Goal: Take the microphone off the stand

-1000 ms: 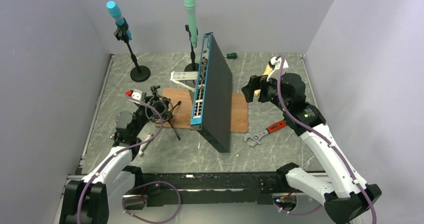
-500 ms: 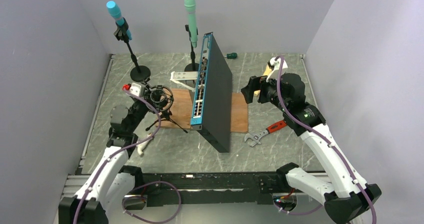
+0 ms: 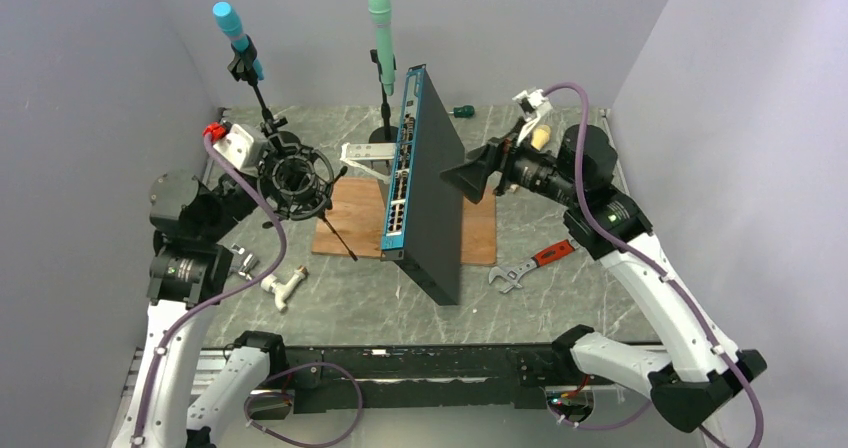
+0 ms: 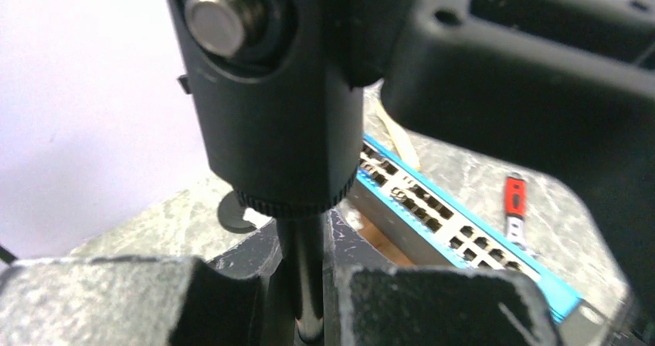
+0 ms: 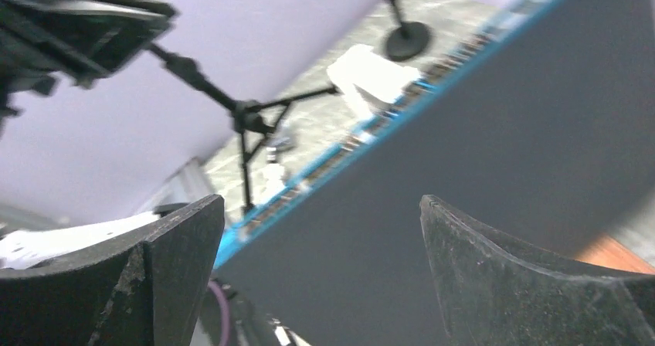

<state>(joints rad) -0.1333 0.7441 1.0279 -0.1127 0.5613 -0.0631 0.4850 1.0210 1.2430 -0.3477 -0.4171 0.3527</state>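
Observation:
A blue microphone point(image 3: 236, 36) sits clipped in a tall stand at the back left. A green microphone point(image 3: 381, 33) stands in a second stand behind the network switch point(image 3: 432, 193). My left gripper point(image 3: 262, 166) is shut on the thin rod point(image 4: 303, 269) of a small black tripod stand, just under its knurled cylinder point(image 4: 270, 114). That stand carries a ring-shaped shock mount point(image 3: 297, 180) and hangs in the air, legs point(image 3: 340, 233) dangling. My right gripper point(image 3: 470, 180) is open, empty, close to the switch's dark top face point(image 5: 432, 176).
The switch stands tilted on edge over a wooden board point(image 3: 350, 213). A red-handled wrench point(image 3: 525, 265) lies right of it, and a white fitting point(image 3: 283, 288) lies at front left. A white bracket point(image 3: 365, 154) and a green screwdriver point(image 3: 462, 111) lie at the back.
My left gripper closed on the tripod stand's rod and lifted it up and back to the left. My right gripper swung left and up toward the switch, staying open.

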